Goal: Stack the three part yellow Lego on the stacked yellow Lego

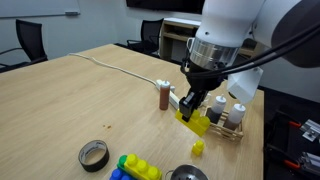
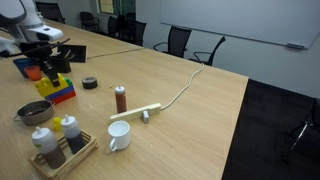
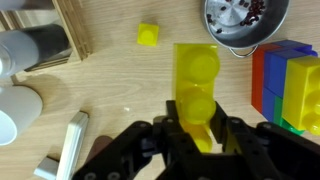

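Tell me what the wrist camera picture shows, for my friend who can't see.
The black robot gripper grips a chunky bright yellow big-stud Lego block over a light wooden table. To the right sits a lime-yellow Lego cluster with blue and red bricks; farther ahead lie a tiny yellow brick and a round metal bowl.

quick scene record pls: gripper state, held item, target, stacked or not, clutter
gripper: gripper shut on yellow block
target: Lego stack, lime with blue, on the table
stacked: not yet; block is apart from the stack
nearby: small yellow brick, metal bowl, tape roll, brown bottle, mug
surface: wooden table
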